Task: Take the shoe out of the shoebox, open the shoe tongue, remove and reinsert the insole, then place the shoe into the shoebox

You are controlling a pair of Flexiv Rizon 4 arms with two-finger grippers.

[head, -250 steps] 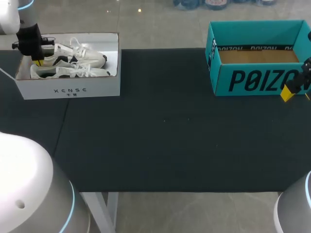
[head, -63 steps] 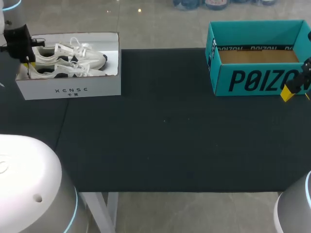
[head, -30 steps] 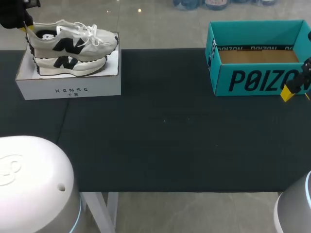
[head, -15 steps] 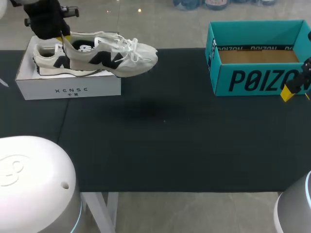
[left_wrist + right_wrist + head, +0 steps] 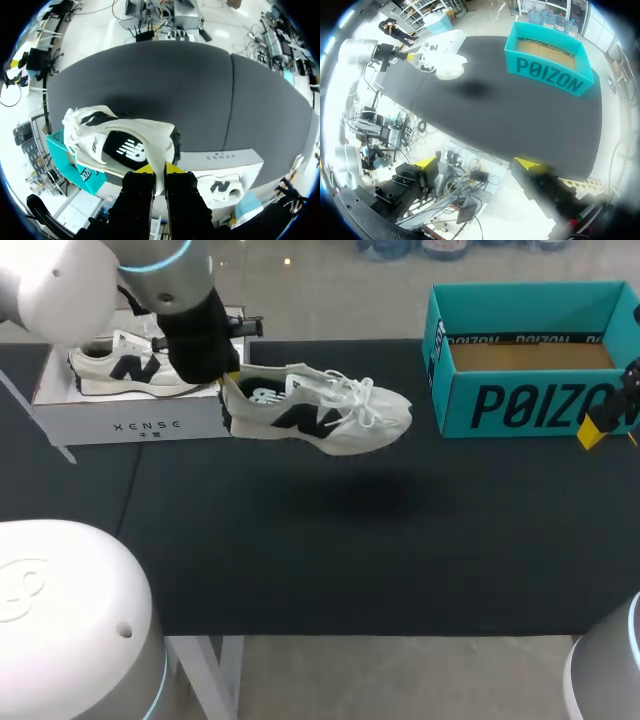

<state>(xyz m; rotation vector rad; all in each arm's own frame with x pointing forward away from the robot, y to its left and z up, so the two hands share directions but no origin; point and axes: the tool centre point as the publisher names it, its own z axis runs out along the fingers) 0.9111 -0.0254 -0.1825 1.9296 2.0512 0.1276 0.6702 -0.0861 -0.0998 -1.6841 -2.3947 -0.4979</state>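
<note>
Left gripper [image 5: 160, 169] is clenched on the heel collar of the white shoe [image 5: 318, 416], with one yellow tip inside the heel and one outside. We note the shoe held clear of the black table mat [image 5: 350, 560], toe toward the teal shoebox [image 5: 530, 405], its shadow on the mat below. Just behind the gripper sits the white shoebox [image 5: 140, 425] with the second shoe [image 5: 120, 367] inside. Right gripper [image 5: 596, 428] hangs at the teal shoebox's front, fingers spread wide, released.

Big dark lettering spans the teal shoebox [image 5: 520, 405] front wall. Small grey print sits on the white shoebox [image 5: 145, 426] front, and the shoe [image 5: 322, 421] bears a dark side emblem and a white insole logo.
</note>
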